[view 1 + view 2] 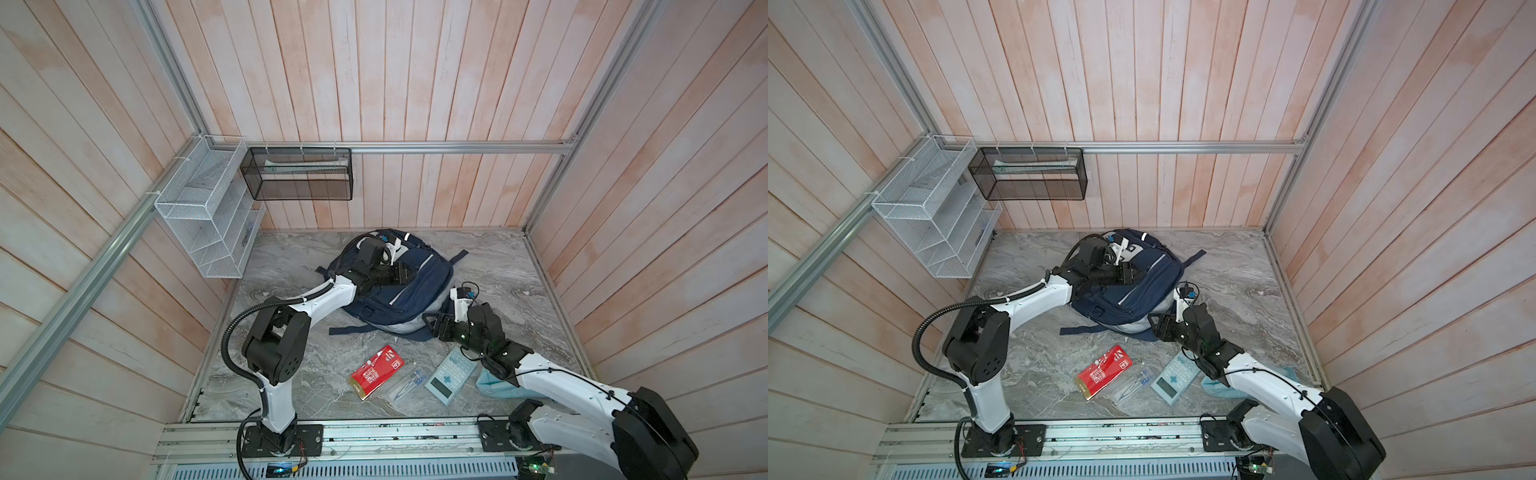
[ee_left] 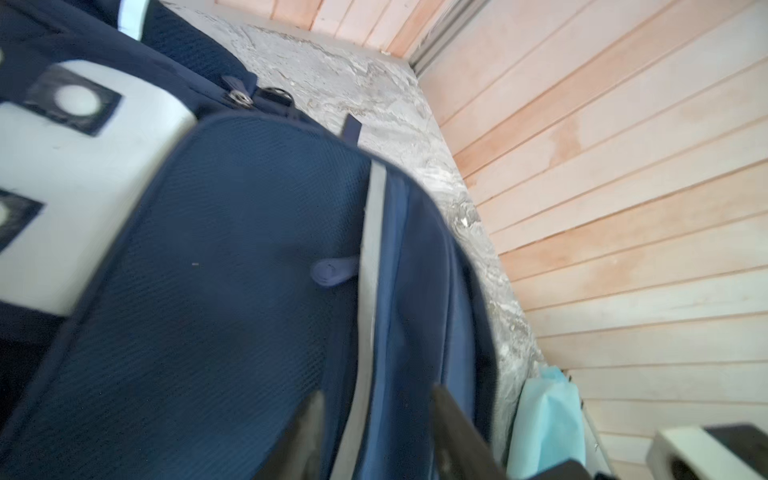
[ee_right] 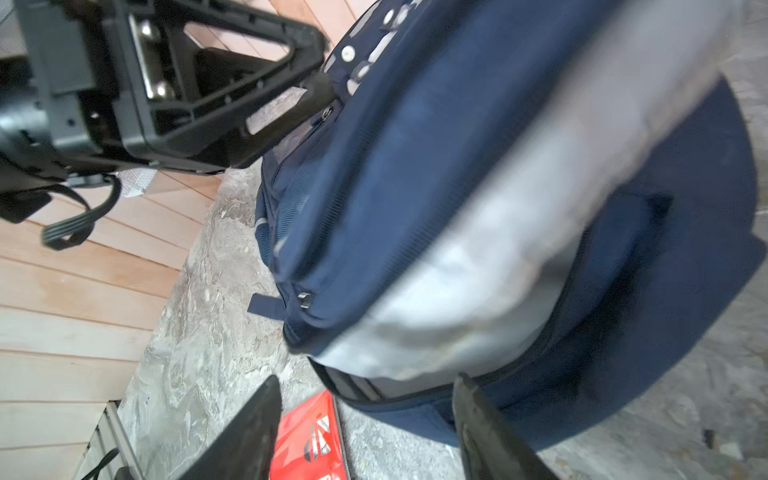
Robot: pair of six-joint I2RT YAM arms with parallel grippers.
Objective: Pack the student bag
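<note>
The student bag is a navy backpack with pale stripes, lying flat at the back middle of the marble table. My left gripper hovers over the bag's top face. Its fingers stand apart, open, with a grey stripe and blue fabric behind them and nothing pinched. My right gripper is at the bag's near right corner, just off the fabric. It is open, with the bag's edge, table and a red packet showing between the fingers.
In front of the bag lie a red packet, a compass in a clear case and a pale calculator. A light-blue pouch sits under my right forearm. A white wire rack and a black mesh basket hang at the back left.
</note>
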